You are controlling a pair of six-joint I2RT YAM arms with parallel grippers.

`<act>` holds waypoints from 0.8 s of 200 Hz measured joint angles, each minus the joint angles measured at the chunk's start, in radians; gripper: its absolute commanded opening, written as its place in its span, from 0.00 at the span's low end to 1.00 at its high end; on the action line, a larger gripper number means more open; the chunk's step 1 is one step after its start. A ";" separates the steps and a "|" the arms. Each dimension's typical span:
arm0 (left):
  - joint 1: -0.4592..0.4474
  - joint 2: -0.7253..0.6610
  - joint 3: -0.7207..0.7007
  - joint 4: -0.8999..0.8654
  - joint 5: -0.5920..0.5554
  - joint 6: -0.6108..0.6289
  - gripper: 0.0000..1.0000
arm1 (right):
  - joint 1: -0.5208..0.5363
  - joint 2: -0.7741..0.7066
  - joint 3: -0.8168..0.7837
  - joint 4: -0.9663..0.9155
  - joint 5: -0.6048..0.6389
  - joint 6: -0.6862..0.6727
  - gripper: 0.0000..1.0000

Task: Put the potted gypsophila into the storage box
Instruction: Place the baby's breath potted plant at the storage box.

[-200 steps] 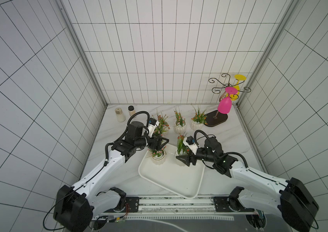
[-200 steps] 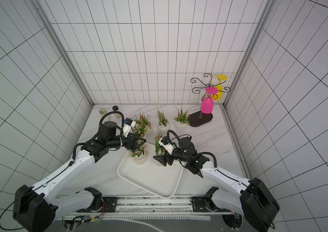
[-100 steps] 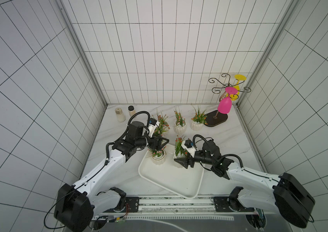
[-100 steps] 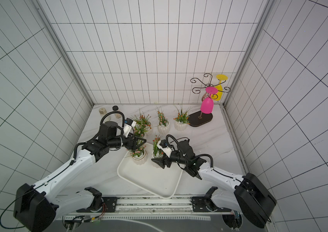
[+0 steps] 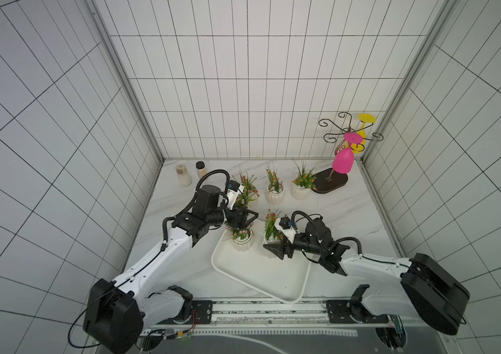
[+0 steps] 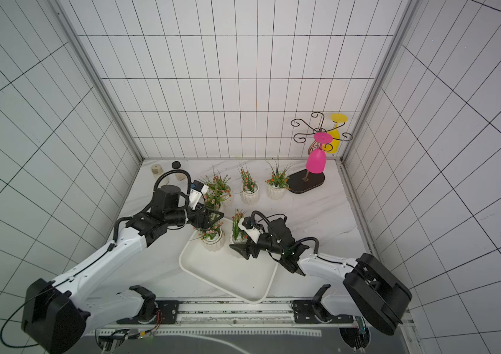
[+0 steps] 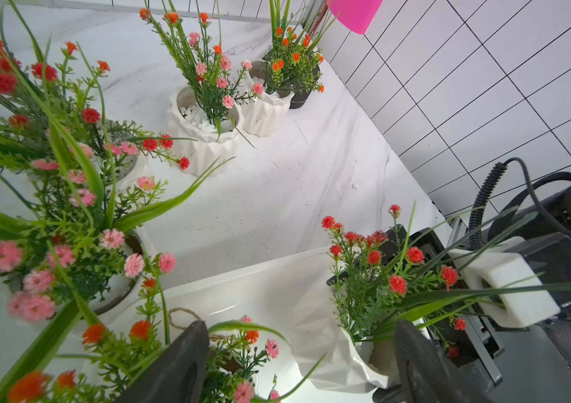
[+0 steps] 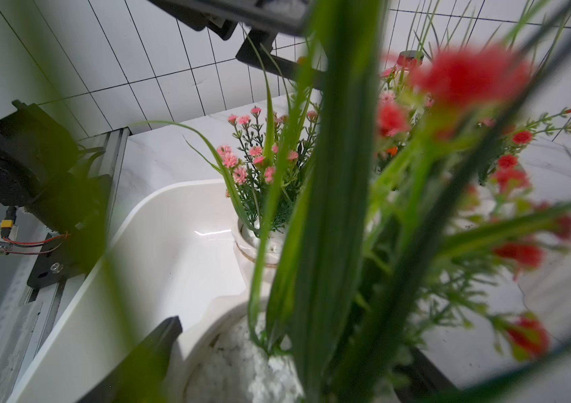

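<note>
At the far left stand two jars [image 5: 183, 179]; they are too small to tell what is in them. The left arm [image 5: 157, 263] reaches in from the near left; its camera and cable cover part of two half-hidden pots [image 6: 218, 190] of gypsophila, so their white sides barely show in both top views.

The left claw [image 7: 299, 335] hangs over the pink-flower pot [image 5: 243, 243]; its two dark fingers [image 7: 179, 366] are wide apart, with only stems and flowers between them, and they grip nothing; the lower ends of the fingers are cut off in the left wrist view. That pot stands in the far left corner of the storage box [image 5: 258, 275].

Just right of it, the right claw [image 5: 275, 249] is closed around the red-flower pot [image 7: 326, 352]; from above, the claw covers most of the pot. The pot is at the far edge of the box; I cannot tell if it touches the box floor. In the right wrist view, blurry green leaves fill most of the picture; only one finger [image 8: 144, 349] shows clearly, against the pot's rim.

Farther back, the middle pot [image 5: 275, 196] and the right pot [image 5: 300, 190] stand side by side on the table, well apart from the box.

At the far right is a dark rack base [image 5: 330, 184]; a pink glass [image 5: 343, 162] hangs upside down and hides part of a yellow glass [image 5: 366, 118].
</note>
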 measured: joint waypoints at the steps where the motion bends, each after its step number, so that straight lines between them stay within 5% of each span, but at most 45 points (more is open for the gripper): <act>1: 0.000 0.000 0.000 0.000 0.000 0.000 0.83 | 0.000 0.001 0.000 0.001 0.000 0.000 0.76; 160: -0.067 -0.027 0.021 -0.091 -0.083 0.037 0.83 | 0.024 0.235 -0.002 0.230 0.065 0.005 0.76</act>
